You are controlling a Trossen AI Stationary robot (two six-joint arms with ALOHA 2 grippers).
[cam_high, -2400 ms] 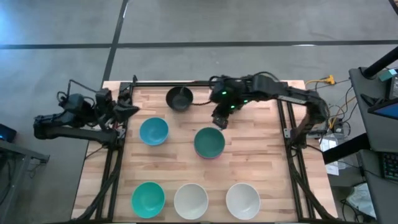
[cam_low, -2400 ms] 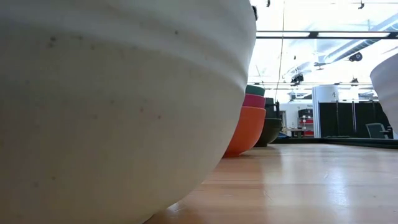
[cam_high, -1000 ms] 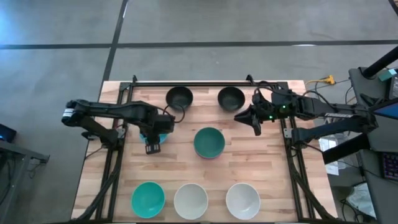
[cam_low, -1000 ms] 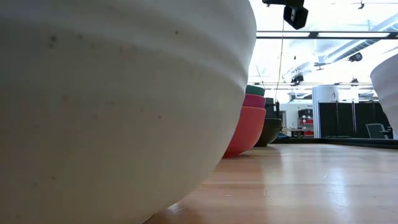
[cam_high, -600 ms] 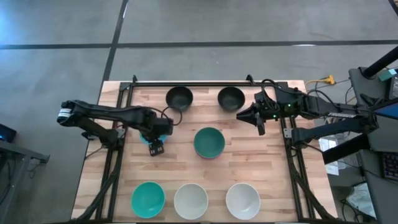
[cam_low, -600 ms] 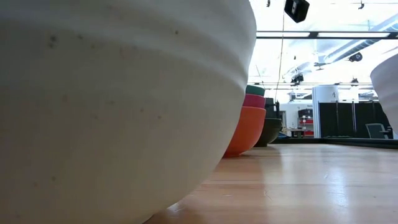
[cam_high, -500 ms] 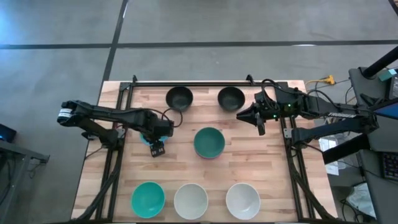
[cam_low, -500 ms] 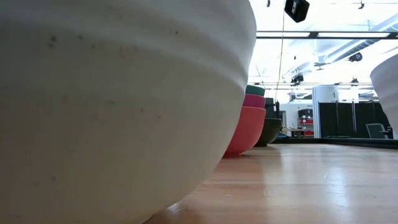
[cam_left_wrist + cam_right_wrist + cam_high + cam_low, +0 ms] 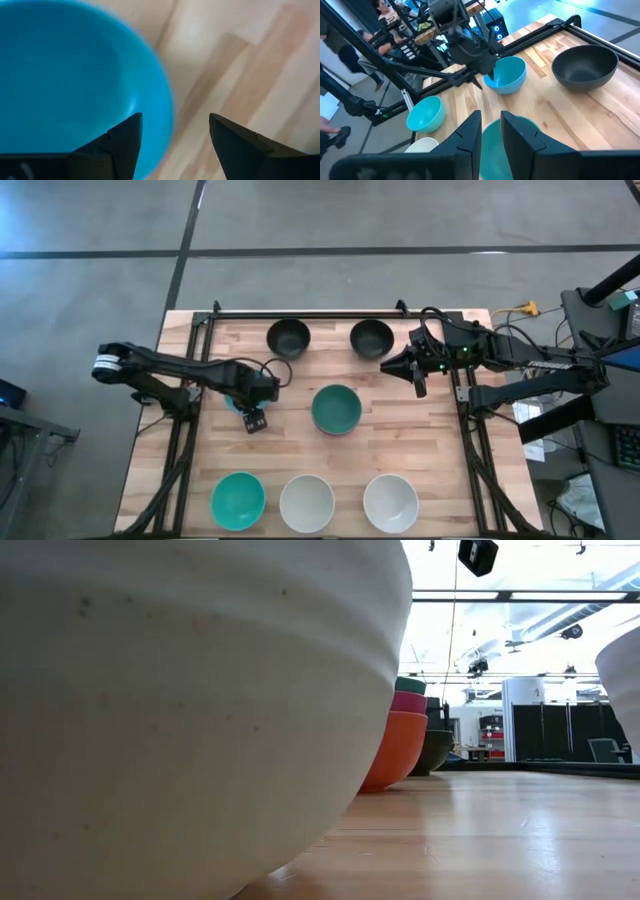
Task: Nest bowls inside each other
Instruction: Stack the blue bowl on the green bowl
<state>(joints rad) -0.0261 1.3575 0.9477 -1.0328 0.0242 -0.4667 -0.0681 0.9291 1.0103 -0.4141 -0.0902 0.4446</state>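
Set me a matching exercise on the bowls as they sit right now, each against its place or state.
Things:
1. blue round plastic bowl
2. two black round plastic bowls
3. uppermost teal-green round plastic bowl of the stack
4. two white round plastic bowls

Places or states:
A. a pair alone in their row
B. in a row with a lone teal-green bowl
C. rim between the fingers of the open left hand
D. in the middle, nested in the magenta bowl

Pairs: 1-C, 2-A, 3-D, 4-B
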